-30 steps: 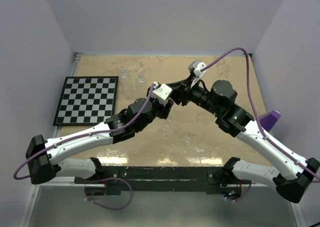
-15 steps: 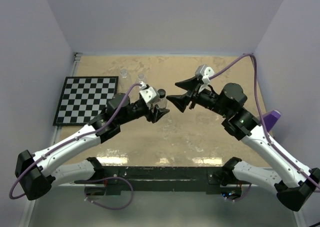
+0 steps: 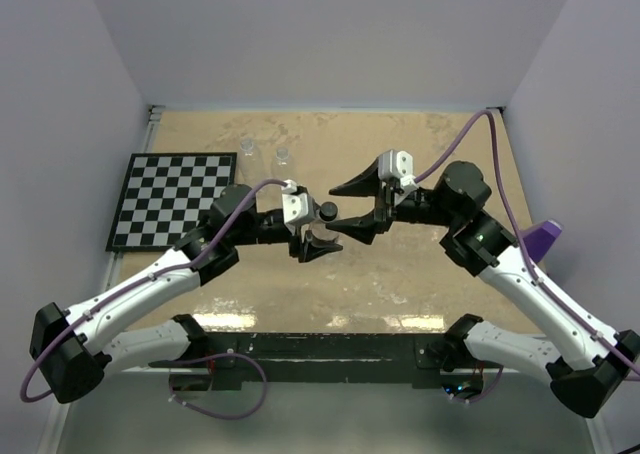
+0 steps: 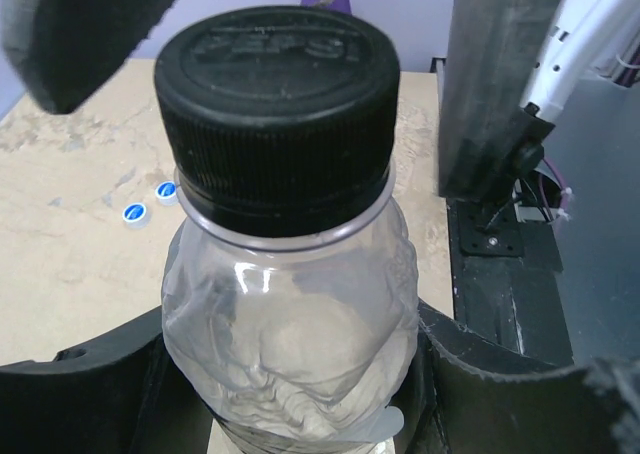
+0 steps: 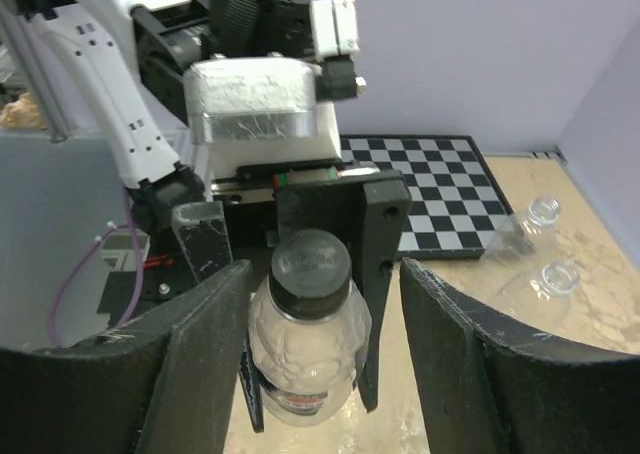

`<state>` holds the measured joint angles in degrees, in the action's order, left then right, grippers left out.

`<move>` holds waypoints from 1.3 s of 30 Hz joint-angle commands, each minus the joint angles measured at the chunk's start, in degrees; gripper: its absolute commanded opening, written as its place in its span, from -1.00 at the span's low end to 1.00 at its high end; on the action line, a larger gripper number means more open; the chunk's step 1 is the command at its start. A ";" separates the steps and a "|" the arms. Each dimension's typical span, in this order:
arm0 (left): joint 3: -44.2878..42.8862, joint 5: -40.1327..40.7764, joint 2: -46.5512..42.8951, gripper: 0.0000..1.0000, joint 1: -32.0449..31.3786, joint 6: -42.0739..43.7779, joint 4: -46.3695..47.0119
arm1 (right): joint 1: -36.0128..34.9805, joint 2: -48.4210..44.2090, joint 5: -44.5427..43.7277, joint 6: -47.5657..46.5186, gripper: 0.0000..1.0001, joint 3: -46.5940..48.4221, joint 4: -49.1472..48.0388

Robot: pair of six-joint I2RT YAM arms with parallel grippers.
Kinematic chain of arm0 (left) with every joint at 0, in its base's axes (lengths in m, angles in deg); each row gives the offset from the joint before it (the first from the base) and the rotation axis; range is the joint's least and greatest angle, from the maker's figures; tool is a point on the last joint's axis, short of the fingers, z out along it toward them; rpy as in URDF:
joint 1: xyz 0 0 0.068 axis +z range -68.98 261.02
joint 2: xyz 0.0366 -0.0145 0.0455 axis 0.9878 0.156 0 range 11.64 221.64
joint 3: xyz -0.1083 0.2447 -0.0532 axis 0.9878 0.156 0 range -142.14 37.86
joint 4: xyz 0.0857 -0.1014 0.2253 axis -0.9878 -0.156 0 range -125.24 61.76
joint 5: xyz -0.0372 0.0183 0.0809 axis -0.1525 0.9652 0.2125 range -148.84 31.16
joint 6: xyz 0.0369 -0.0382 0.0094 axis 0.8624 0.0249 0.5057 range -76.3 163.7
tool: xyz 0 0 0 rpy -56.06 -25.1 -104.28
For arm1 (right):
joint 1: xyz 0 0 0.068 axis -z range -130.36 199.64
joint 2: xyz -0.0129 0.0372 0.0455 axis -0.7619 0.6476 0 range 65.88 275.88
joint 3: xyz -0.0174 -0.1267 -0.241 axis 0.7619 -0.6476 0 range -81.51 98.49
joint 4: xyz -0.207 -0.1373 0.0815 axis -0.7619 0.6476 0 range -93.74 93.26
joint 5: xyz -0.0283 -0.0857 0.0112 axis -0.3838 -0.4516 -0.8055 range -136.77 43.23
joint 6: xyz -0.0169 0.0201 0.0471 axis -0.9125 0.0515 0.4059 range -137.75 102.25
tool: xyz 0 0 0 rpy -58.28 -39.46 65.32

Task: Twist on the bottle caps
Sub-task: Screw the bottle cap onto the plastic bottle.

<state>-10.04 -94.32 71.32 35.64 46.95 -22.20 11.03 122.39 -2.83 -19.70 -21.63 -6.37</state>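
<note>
A small clear bottle (image 4: pixel 290 314) with a black cap (image 4: pixel 275 114) on its neck is held above the table, my left gripper (image 4: pixel 290 399) shut on its body. In the top view this bottle (image 3: pixel 325 217) sits at mid-table in the left gripper (image 3: pixel 315 231). My right gripper (image 5: pixel 325 359) faces it, open, with its fingers (image 5: pixel 195 364) either side of the black cap (image 5: pixel 312 264) and a gap on each side. Two uncapped clear bottles (image 5: pixel 543 212) (image 5: pixel 558 276) stand at the back. Two blue caps (image 4: pixel 133 212) (image 4: pixel 166 190) lie on the table.
A black-and-white chessboard (image 3: pixel 175 199) lies on the left of the table, with the two open bottles (image 3: pixel 247 148) (image 3: pixel 282 155) just beyond its far right corner. A purple object (image 3: pixel 540 239) pokes in at the right edge.
The right gripper, shut at the bottle's cap a second ago, has opened, drawn back and turned. It now straddles the cap again. The left gripper has shifted slightly with the bottle.
</note>
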 commanded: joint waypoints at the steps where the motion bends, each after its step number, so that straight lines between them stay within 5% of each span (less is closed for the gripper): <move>1: -2.64 -5.56 1.05 -1.00 0.30 2.20 1.69 | 0.11 0.62 6.85 -1.74 0.26 3.67 -1.94; 15: -4.04 -6.00 1.49 -1.00 0.30 3.26 0.37 | 0.11 3.43 8.53 -1.82 0.00 5.69 0.61; 23: -4.66 -4.16 1.49 -1.00 0.30 3.79 -1.03 | 0.11 4.05 6.60 -2.09 -0.99 7.01 2.55; 26: -4.66 -1.35 1.40 -1.00 0.39 3.44 -1.38 | 0.11 3.96 3.80 -1.65 -1.00 7.18 2.55; 30: -5.18 7.68 1.23 -1.00 -0.66 2.64 -2.00 | 0.03 4.13 -3.58 0.54 -1.00 7.01 3.94; 39: -8.88 45.66 3.07 -1.00 -12.35 -1.82 -3.76 | -2.51 4.31 -27.12 8.89 -1.00 5.07 4.39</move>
<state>-14.81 -67.50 73.17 27.51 48.09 -28.03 10.24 125.85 -11.16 -15.75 -16.89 -2.17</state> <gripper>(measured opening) 0.610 0.349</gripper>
